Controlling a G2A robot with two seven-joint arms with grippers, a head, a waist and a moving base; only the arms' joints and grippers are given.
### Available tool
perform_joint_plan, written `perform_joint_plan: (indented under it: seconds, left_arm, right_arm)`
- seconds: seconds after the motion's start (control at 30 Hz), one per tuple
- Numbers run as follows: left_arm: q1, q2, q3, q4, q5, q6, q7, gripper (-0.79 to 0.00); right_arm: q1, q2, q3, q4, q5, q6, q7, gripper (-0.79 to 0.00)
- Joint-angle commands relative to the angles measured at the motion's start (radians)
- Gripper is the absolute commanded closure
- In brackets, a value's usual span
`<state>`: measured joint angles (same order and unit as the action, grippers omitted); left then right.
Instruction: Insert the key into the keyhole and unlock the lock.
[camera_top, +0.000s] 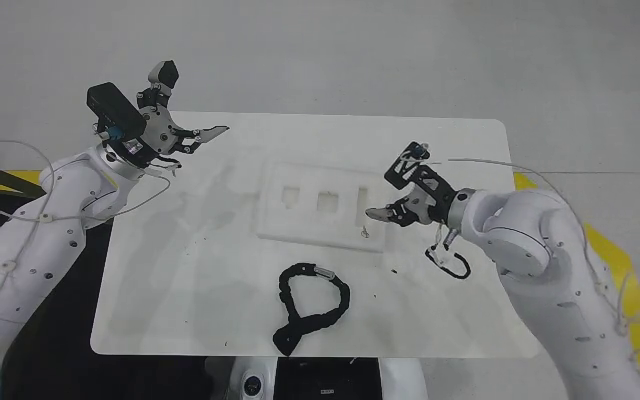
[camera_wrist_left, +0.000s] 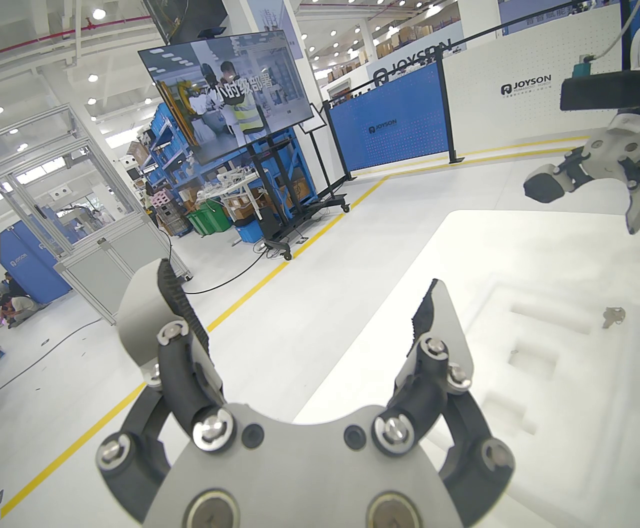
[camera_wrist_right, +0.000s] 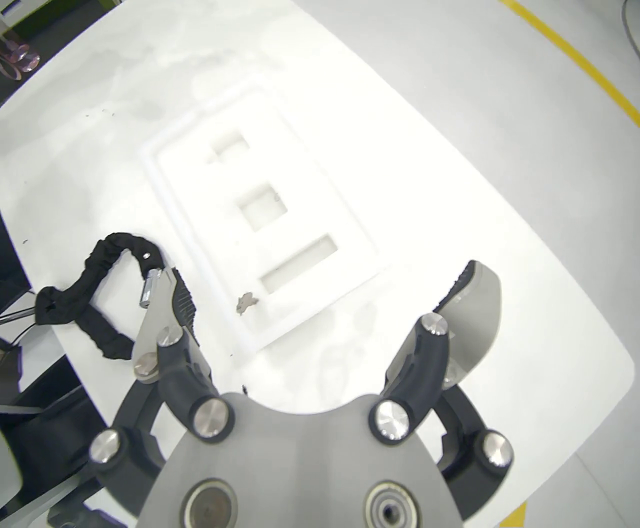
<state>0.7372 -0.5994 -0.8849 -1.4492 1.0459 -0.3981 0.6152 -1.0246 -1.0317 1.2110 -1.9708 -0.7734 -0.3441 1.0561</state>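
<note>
The small metal key (camera_top: 365, 232) (camera_wrist_right: 246, 303) (camera_wrist_left: 613, 316) lies flat on the white foam tray (camera_top: 300, 225) (camera_wrist_right: 310, 210) (camera_wrist_left: 500, 350), at its near right corner, just beside the last of three recesses. The lock (camera_top: 312, 300) (camera_wrist_right: 95, 300), a black fabric-sleeved chain with a metal end, lies curled on the table (camera_top: 180, 300) between the tray and the robot, apart from the key.

The right gripper (camera_top: 393, 187) (camera_wrist_right: 320, 280) is spread wide and holds nothing. It hovers just off the tray's right end, near the key, pointed towards the tray.

The left gripper (camera_top: 190, 102) (camera_wrist_left: 300, 280) is also spread wide and empty, raised at the table's far left corner, well apart from the tray.
</note>
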Motion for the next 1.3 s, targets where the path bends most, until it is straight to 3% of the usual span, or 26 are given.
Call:
perform_joint_plan:
  seconds: [0.0,0.5,0.93,0.97,1.0,1.1,1.27]
  left_arm:
    - [0.000,0.000,0.000,0.000,0.000,0.000,0.000,-0.785]
    - [0.000,0.000,0.000,0.000,0.000,0.000,0.000,-0.785]
    - [0.000,0.000,0.000,0.000,0.000,0.000,0.000,-0.785]
    - [0.000,0.000,0.000,0.000,0.000,0.000,0.000,-0.785]
    - [0.000,0.000,0.000,0.000,0.000,0.000,0.000,-0.785]
    - [0.000,0.000,0.000,0.000,0.000,0.000,0.000,-0.785]
    - [0.000,0.000,0.000,0.000,0.000,0.000,0.000,-0.785]
  right_arm:
    - [0.011,-0.001,-0.020,0.004,0.004,0.013,0.039,-0.785]
    - [0.112,-0.032,-0.253,0.058,-0.022,0.083,0.217,-0.785]
    - [0.154,-0.050,-0.330,0.128,0.001,0.087,0.234,-0.785]
    - [0.154,-0.050,-0.331,0.133,0.000,0.088,0.233,-0.748]
    - [0.154,-0.050,-0.332,0.136,0.000,0.087,0.233,-0.622]
    - [0.155,-0.050,-0.329,0.146,0.003,0.087,0.231,-0.382]
    - [0.152,-0.049,-0.325,0.162,0.006,0.088,0.224,-0.360]
